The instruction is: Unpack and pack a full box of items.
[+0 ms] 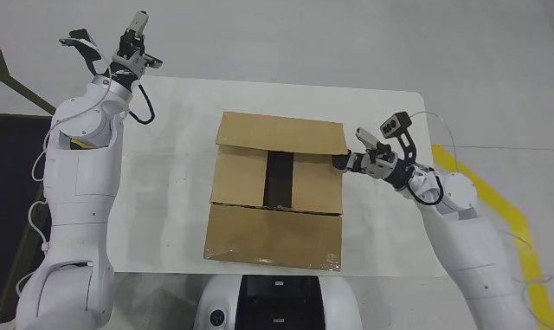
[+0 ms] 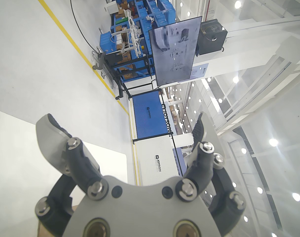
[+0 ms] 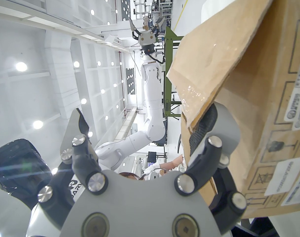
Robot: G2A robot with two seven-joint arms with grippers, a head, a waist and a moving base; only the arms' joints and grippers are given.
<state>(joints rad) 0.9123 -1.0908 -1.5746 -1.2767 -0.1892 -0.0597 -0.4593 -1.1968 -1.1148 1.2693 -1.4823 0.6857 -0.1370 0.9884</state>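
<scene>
Container: one cardboard box (image 1: 275, 235) stood at the middle of the white table (image 1: 173, 200). Seen from above, its near flap was folded outward and its far flap (image 1: 281, 132) leaned inward over the top. The two inner flaps (image 1: 242, 178) lay roughly level over the opening and did not meet. A dark gap (image 1: 279, 178) ran between them. I could not tell what the box held, as the gap showed only shadow.

Right side: my right gripper (image 1: 344, 163) was at the box's right edge, level with the free edge of the far flap. My wrist camera showed the jaws spread wide and clamped on nothing. One finger (image 3: 204, 124) had its pad against the lower corner of the flap (image 3: 214, 45) that leaned over the top, while the other finger stood apart in free air. Clear tape (image 3: 194, 92) glinted along that flap's edge. Printed labels (image 3: 285, 176) were stuck on the box's side wall.

Left side: my left gripper (image 1: 112, 49) was raised beyond the table's far left corner, well apart from the box. Its jaws were spread and it held nothing. It was pointed out over the floor, away from the table.
</scene>
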